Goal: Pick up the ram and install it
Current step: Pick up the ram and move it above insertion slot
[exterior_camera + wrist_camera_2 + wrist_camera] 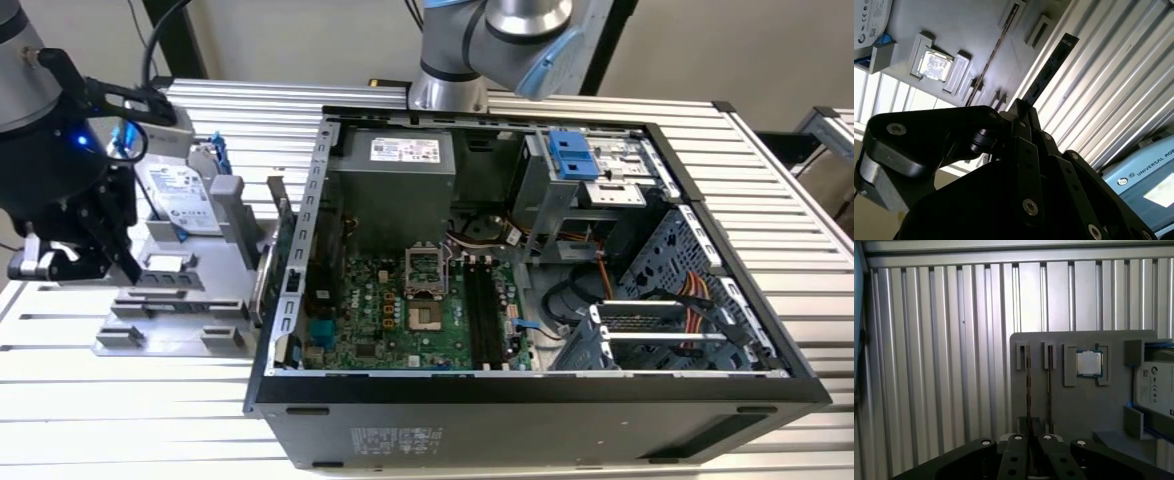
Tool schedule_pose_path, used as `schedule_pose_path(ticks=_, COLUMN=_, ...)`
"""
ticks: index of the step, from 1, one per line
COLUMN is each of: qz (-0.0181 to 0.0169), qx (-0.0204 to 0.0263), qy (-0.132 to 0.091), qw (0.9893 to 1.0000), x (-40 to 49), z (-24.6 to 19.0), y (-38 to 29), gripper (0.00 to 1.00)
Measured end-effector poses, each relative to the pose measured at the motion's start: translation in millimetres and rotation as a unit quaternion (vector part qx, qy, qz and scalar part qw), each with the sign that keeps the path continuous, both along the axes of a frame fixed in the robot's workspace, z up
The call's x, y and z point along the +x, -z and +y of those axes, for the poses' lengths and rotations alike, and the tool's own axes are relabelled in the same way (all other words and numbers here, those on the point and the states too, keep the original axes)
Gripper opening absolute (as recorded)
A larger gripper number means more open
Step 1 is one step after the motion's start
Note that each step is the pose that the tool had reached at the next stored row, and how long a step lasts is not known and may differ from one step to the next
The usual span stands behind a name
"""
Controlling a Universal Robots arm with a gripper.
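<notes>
Second wrist view had the gripper (1021, 106) clamped on the ram (1050, 66), the stick jutting out over the ribbed table (1114, 90); its near end was swallowed by black linkage, so the pinch itself was hidden; another stick (1049, 385) stood edge-on in the grey fixture (1079, 410); in the exterior view the gripper hung at nine o'clock from the open computer case (534, 405).

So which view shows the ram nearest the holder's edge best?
The second wrist view: the ram shows its dark side lengthwise. The first wrist view has the ram edge-on, a thin line; the exterior view leaves it too small to tell.
</notes>
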State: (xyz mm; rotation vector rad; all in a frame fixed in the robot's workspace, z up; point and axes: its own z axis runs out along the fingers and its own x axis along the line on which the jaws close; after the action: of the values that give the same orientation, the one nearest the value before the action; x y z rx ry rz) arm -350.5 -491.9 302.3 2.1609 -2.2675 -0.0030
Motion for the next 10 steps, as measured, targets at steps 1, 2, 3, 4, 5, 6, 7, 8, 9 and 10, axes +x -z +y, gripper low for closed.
schedule_pose_path(ticks=1, qz=0.0001, qx=0.0, qy=0.0, qw=1.0, x=0.0, z=0.0, y=-0.9, gripper=0.0)
schedule_pose_path(ticks=2, qz=0.0, qx=0.0, qy=0.0, qw=1.0, x=0.1, z=-0.1, y=-1.7, gripper=0.0)
schedule_pose_path(ticks=3, qz=0.0, qx=0.0, qy=0.0, qw=1.0, x=0.1, z=-0.1, y=-2.5, gripper=0.0)
schedule_pose_path(ticks=4, qz=0.0, qx=0.0, qy=0.0, qw=1.0, x=0.1, z=-0.1, y=-3.3, gripper=0.0)
schedule_pose_path(ticks=5, qz=0.0, qx=0.0, qy=0.0, qw=1.0, x=0.1, z=-0.1, y=-4.0, gripper=0.0)
schedule_pose_path(ticks=6, qz=0.0, qx=0.0, qy=0.0, qw=1.0, x=0.1, z=0.0, y=-4.8, gripper=0.0)
schedule_pose_path(ticks=7, qz=0.0001, qx=0.0, qy=0.0, qw=1.0, x=0.0, z=0.0, y=-5.5, gripper=0.0)
schedule_pose_path(ticks=8, qz=0.0001, qx=-0.0001, qy=0.0, qw=1.0, x=-0.1, z=0.0, y=-6.3, gripper=0.0)
schedule_pose_path(ticks=9, qz=0.0, qx=0.0, qy=0.0, qw=1.0, x=-0.1, z=0.1, y=-6.9, gripper=0.0)
schedule_pose_path(ticks=10, qz=0.0, qx=0.0, qy=0.0, qw=1.0, x=-0.1, z=0.1, y=-7.7, gripper=0.0)
